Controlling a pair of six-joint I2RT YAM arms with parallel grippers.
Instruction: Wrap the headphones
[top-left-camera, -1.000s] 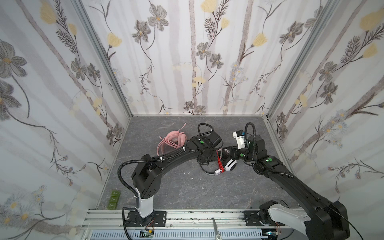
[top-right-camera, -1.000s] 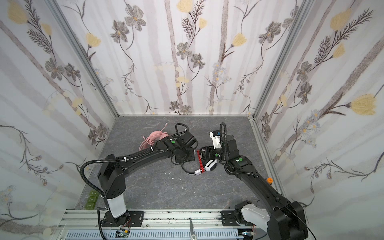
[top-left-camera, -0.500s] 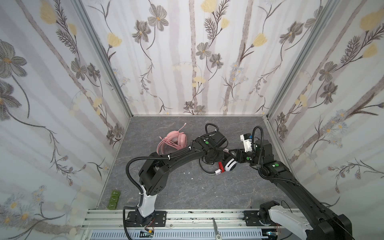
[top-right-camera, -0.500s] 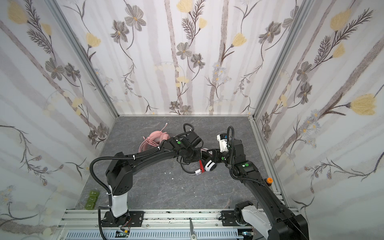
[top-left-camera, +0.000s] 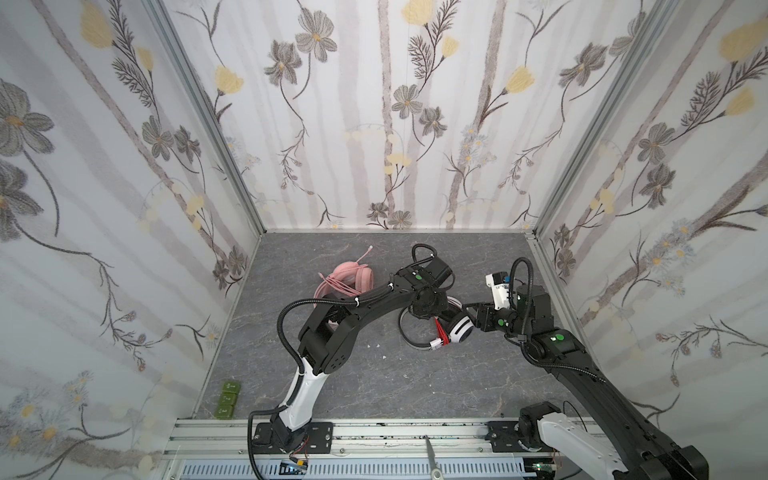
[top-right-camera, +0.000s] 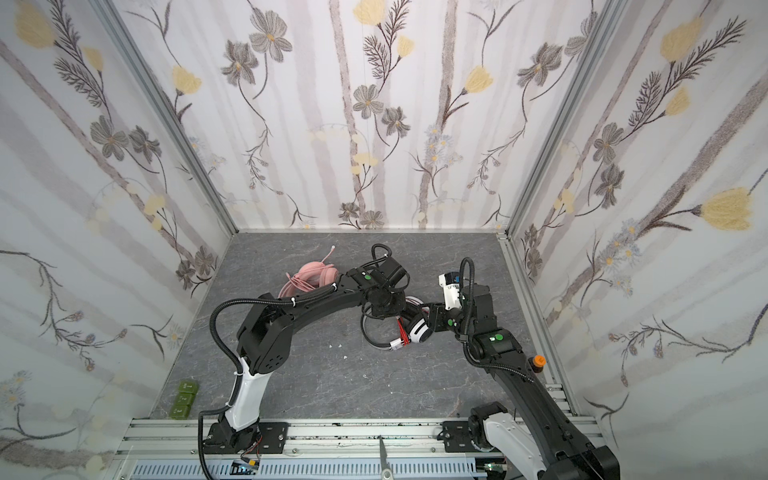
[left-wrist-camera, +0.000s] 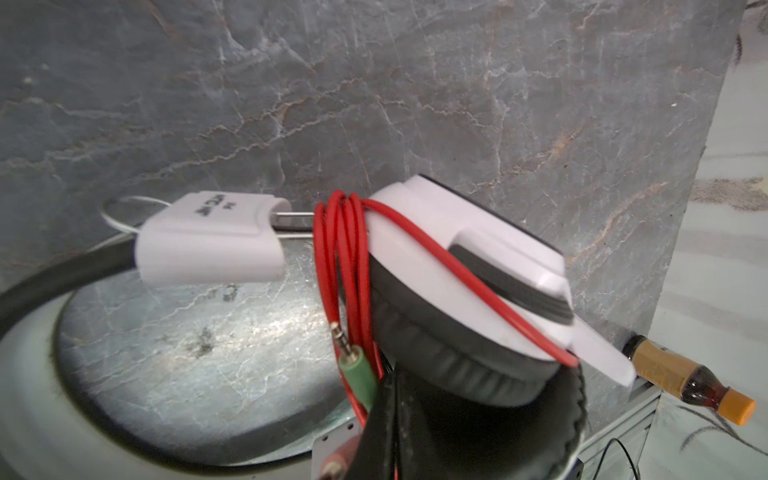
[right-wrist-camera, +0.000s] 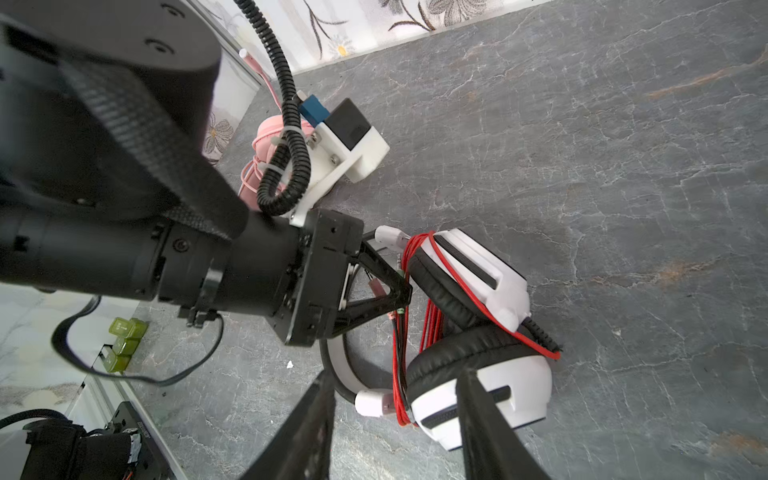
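The white-and-black headphones (top-left-camera: 458, 328) (top-right-camera: 417, 328) lie mid-floor, their thin red cord (right-wrist-camera: 428, 324) looped in several turns between the cups and across one cup (left-wrist-camera: 469, 266). My left gripper (right-wrist-camera: 402, 291) (left-wrist-camera: 395, 374) is shut on the cord's end, with a green plug (left-wrist-camera: 358, 368) beside its fingertips. From the right, my right gripper (right-wrist-camera: 397, 374) (top-left-camera: 473, 313) stands open over the near cup (right-wrist-camera: 498, 395). One finger (right-wrist-camera: 482, 419) crosses that cup and the other (right-wrist-camera: 316, 415) stands beyond the headband's end. The pink headphones (top-left-camera: 351, 276) (top-right-camera: 318, 274) lie back left, their pink cord bundled.
Flowered walls close the grey stone floor (top-left-camera: 415, 390) on three sides. Green blocks (top-left-camera: 226, 401) sit at the front left corner. A small bottle with an orange cap (top-right-camera: 539, 360) (left-wrist-camera: 685, 382) lies by the right wall. The metal rail (top-left-camera: 374, 432) runs along the front.
My left gripper has closed on the red cord's end and its wrist has shifted right over the headband. My right gripper has drawn slightly right, its jaws as wide as before.
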